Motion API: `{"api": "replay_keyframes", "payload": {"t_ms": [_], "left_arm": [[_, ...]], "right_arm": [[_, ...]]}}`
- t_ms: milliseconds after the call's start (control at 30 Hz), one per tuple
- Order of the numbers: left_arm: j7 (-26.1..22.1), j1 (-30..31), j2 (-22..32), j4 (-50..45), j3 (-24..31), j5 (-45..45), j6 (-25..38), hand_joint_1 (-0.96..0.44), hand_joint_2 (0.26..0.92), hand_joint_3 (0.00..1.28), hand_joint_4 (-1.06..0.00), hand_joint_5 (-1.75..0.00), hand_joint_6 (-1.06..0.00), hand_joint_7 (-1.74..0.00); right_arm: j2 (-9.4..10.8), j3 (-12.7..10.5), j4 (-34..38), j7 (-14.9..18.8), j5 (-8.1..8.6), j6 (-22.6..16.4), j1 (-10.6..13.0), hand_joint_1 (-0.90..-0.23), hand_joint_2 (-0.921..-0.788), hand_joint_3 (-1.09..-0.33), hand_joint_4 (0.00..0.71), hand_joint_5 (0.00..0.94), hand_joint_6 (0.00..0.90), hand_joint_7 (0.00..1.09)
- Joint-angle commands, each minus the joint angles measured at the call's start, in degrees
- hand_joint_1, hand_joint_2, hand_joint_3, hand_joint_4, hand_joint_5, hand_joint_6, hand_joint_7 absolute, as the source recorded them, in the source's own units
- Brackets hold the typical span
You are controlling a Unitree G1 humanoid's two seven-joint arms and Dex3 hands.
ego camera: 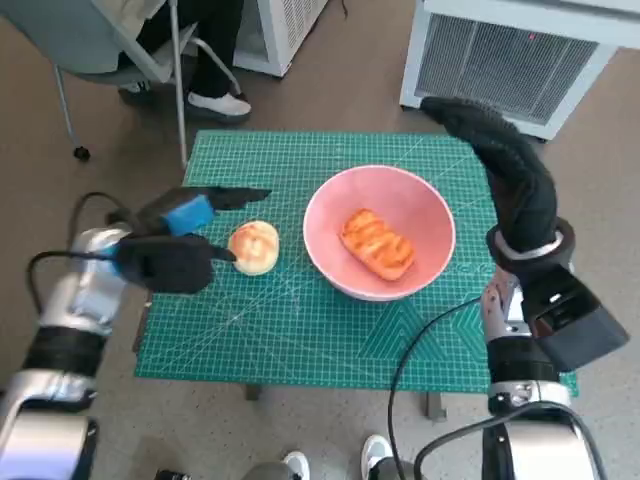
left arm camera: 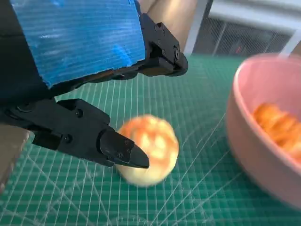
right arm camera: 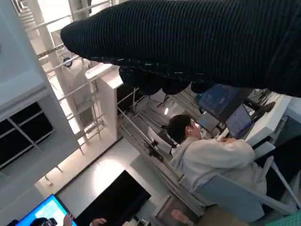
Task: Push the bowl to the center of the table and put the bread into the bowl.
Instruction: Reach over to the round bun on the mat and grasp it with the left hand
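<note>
Seen in the head view: green cutting mat (ego camera: 300, 330) spread over the small table, with a white ventilated unit (ego camera: 520, 60) on the floor at one o'clock and a person's legs and chair (ego camera: 130, 50) at eleven. Pink bowl (ego camera: 380, 232) sitting about mid-mat, already holding one grilled bread piece (ego camera: 377, 243) with its long axis running from ten to four o'clock. Round bread roll (ego camera: 254, 246) lying on the mat at nine o'clock from the bowl, just beside its rim, no long axis to speak of. Left hand (ego camera: 172, 245) far nearer, at nine o'clock from the roll, fingers parted around it, one fingertip (left arm camera: 134, 159) touching or nearly touching its near side, another above it; not yet gripping, by the look of it. Right hand (ego camera: 505, 165) raised at three o'clock from the bowl, well apart from the roll, fingers extended, holding nothing.
</note>
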Motion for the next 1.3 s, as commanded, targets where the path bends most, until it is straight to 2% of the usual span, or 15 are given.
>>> {"api": "replay_keyframes", "payload": {"t_ms": [33,333,600,800,833,867,900,933,967,1067,1300], "left_arm": [[1.14,-3.97,-2.02,5.77,-1.86,2.08,0.60,-0.20,0.828,0.00,-0.31,0.00,-0.42,0.00],[3.61,-8.31,-6.07,16.32,-4.53,4.43,2.39,-0.17,0.833,0.00,-0.31,-0.01,-0.42,-0.01],[5.91,-9.39,-8.77,20.24,-5.24,4.59,4.66,-0.10,0.853,0.01,-0.40,-0.03,-0.50,-0.04],[8.85,-9.45,-9.84,21.82,-6.56,5.85,5.34,-0.06,0.896,0.01,-0.58,-0.04,-0.64,-0.07],[9.26,-9.48,-9.95,22.06,-6.81,6.05,5.41,-0.17,0.905,0.06,-0.68,-0.08,-0.62,-0.52],[9.61,-9.52,-10.03,22.35,-7.11,6.29,5.49,-0.24,0.911,0.11,-0.75,-0.10,-0.59,-0.82],[9.87,-9.57,-10.08,22.58,-7.31,6.45,5.52,-0.19,0.913,0.11,-0.73,-0.32,-0.59,-0.91],[10.01,-9.63,-10.08,22.79,-7.53,6.65,5.53,-0.12,0.916,0.12,-0.68,-0.64,-0.57,-1.04],[10.12,-9.70,-10.08,22.97,-7.68,6.79,5.52,-0.08,0.917,0.12,-0.67,-0.84,-0.57,-1.11],[9.46,-9.81,-9.51,22.92,-7.82,6.65,4.78,-0.03,0.919,0.10,-0.68,-1.07,-0.58,-1.17],[6.99,-10.69,-7.97,21.82,-7.28,5.75,4.16,0.00,0.920,0.09,-0.69,-1.14,-0.58,-1.22]], "right_arm": [[-0.17,-0.18,0.39,1.15,0.91,0.30,0.41,-0.598,-0.921,-0.771,0.248,0.000,0.305,0.01],[-0.59,-0.19,-0.51,1.72,1.46,0.11,0.82,-0.597,-0.921,-0.770,0.249,0.000,0.305,0.01],[-0.78,-0.20,-0.84,1.65,1.25,-0.16,0.99,-0.595,-0.921,-0.767,0.249,0.000,0.305,0.01],[-0.88,-0.21,-0.94,1.60,1.11,-0.25,1.12,-0.594,-0.921,-0.767,0.248,0.000,0.305,0.01],[-0.90,-0.21,-0.98,1.54,1.03,-0.27,1.16,-0.595,-0.921,-0.767,0.248,0.000,0.305,0.01],[-0.92,-0.21,-1.02,1.47,0.94,-0.28,1.20,-0.596,-0.921,-0.767,0.248,0.000,0.305,0.01],[-0.93,-0.21,-1.05,1.41,0.87,-0.29,1.22,-0.596,-0.921,-0.767,0.248,0.000,0.305,0.01],[-0.96,-0.22,-1.11,1.34,0.80,-0.30,1.27,-0.597,-0.921,-0.766,0.248,0.000,0.305,0.01],[-0.98,-0.23,-1.15,1.28,0.73,-0.30,1.30,-0.599,-0.921,-0.766,0.248,0.000,0.305,0.01],[-1.08,-0.24,-1.29,1.25,0.68,-0.15,1.35,-0.600,-0.921,-0.766,0.248,0.000,0.305,0.01],[-1.10,-0.21,-1.72,1.22,0.71,0.11,1.49,-0.597,-0.921,-0.767,0.248,0.000,0.304,0.01]]}}
